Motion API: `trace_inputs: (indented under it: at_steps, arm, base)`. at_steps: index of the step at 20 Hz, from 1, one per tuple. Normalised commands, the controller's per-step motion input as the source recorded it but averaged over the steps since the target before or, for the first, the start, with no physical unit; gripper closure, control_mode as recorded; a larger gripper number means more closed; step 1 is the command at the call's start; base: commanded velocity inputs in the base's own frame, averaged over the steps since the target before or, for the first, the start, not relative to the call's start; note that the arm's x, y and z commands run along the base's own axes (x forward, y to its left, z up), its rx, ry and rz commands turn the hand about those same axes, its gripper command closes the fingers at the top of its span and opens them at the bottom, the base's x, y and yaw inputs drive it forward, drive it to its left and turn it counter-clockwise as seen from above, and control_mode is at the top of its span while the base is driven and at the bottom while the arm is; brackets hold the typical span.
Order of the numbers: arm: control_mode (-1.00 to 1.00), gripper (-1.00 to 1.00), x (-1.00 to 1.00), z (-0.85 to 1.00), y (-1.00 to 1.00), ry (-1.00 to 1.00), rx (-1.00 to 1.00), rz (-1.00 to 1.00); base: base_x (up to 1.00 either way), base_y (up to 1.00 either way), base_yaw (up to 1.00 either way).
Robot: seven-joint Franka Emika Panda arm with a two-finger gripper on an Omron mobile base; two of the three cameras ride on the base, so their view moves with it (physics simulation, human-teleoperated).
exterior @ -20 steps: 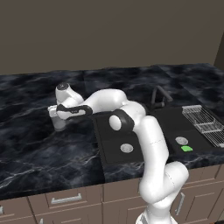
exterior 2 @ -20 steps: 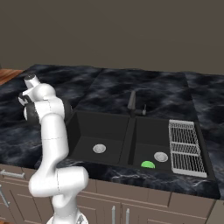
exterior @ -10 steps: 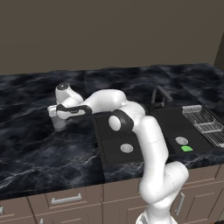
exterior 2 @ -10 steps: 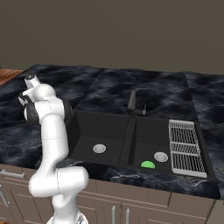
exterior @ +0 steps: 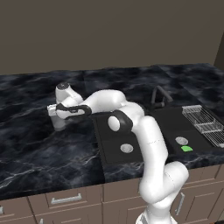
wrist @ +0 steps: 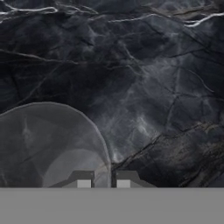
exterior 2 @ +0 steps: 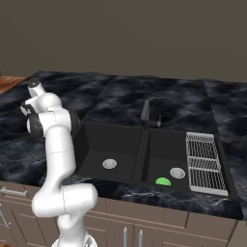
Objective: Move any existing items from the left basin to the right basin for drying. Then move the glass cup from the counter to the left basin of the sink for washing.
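The glass cup (exterior: 59, 123) stands on the black marble counter (exterior: 39, 148) left of the sink (exterior: 144, 131). My gripper (exterior: 57, 115) reaches down onto it from above. In the hand view the cup (wrist: 48, 144) is clear and round. The gripper (wrist: 103, 181) is shut on the cup's wall, one fingertip (wrist: 83, 180) inside the rim and the other outside. The green lump (exterior: 187, 148) lies in the right basin (exterior: 168, 124) near its drain, also seen as a green lump (exterior 2: 163, 182). The left basin (exterior 2: 108, 142) holds just its silver drain.
A silver wire rack (exterior 2: 205, 161) adjoins the right basin. The dark curved faucet (exterior 2: 146, 113) rises behind the divider between the basins. My white arm (exterior: 131, 122) stretches across the left basin towards the cup.
The arm holds its place over the cup. The fingers have come together on the cup's wall. The green lump has not moved.
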Motion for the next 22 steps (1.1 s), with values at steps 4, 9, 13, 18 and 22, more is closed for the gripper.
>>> trace_inputs:
  at_steps: [4,9,13,18,22]
  arm:
    - [-1.0,1.0,0.0,-0.25,0.0,0.04,0.0,0.0]
    - [-1.0,1.0,0.0,-0.05,0.0,0.01,0.0,0.0]
    - [-1.0,1.0,0.0,-0.04,0.0,0.0,0.01,0.0]
    - [-1.0,1.0,0.0,-0.07,0.0,0.0,0.03,0.0]
    - [-1.0,1.0,0.0,-0.1,0.0,0.0,0.03,0.0]
  base:
    - [0.0,0.0,0.0]
    - [0.0,0.0,0.0]
    - [0.0,0.0,0.0]
    - [0.0,0.0,0.0]
    - [0.0,0.0,0.0]
